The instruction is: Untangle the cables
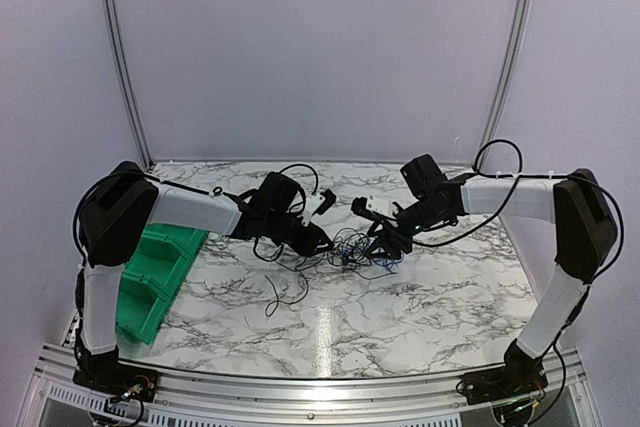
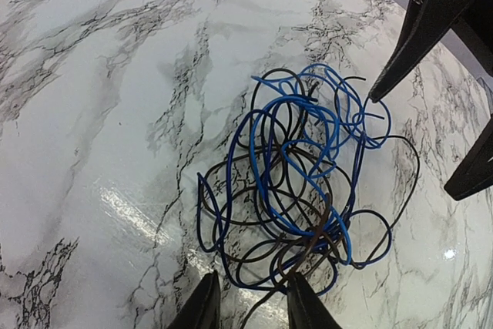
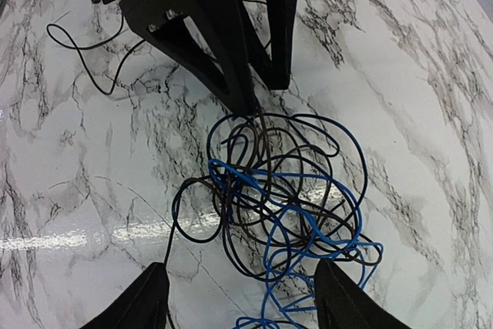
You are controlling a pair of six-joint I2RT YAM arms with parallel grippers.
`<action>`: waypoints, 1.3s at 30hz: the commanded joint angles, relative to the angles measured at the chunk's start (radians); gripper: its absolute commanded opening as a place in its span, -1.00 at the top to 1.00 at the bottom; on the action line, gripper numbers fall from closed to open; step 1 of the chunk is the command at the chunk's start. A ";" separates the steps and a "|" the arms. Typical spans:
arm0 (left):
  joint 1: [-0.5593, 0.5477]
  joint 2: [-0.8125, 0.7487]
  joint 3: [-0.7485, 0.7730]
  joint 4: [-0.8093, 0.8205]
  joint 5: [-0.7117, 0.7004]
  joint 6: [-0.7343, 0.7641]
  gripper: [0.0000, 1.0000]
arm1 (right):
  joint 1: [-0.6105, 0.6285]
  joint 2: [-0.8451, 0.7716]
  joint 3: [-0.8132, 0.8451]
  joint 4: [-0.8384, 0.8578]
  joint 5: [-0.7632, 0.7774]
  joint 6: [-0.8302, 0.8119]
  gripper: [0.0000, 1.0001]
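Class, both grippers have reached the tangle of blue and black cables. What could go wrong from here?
1. The blue cable and the black cable loop through each other many times, so pulling one strand may tighten the knot rather than free it.
2. The left gripper and the right gripper face each other closely across the tangle, so their fingers could collide.

left claw [image 1: 322,242] and right claw [image 1: 378,247] flanking cable tangle [image 1: 350,248], green bin [image 1: 150,277] far left, open table [image 1: 420,299] nearside

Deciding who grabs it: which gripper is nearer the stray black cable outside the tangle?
Left. The left gripper is close beside the stray black cable; the right gripper sits across the tangle.
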 commanded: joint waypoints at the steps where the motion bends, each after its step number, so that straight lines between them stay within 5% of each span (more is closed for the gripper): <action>1: 0.005 0.028 0.029 0.049 0.027 0.007 0.46 | 0.010 0.028 0.034 0.014 -0.027 0.026 -0.30; 16: 0.005 -0.033 -0.075 0.185 0.017 -0.062 0.97 | 0.039 0.192 0.161 0.109 -0.080 0.048 -0.30; 24: 0.019 -0.126 -0.297 0.536 0.036 -0.295 1.00 | 0.071 0.323 0.176 0.210 -0.123 0.190 0.09; 31: 0.050 -0.323 -0.526 0.772 -0.046 -0.497 1.00 | 0.063 0.354 0.143 0.241 -0.057 0.282 0.36; 39: 0.051 -0.727 -0.641 0.698 -0.201 -0.457 1.00 | 0.012 0.319 0.100 0.230 0.009 0.320 0.31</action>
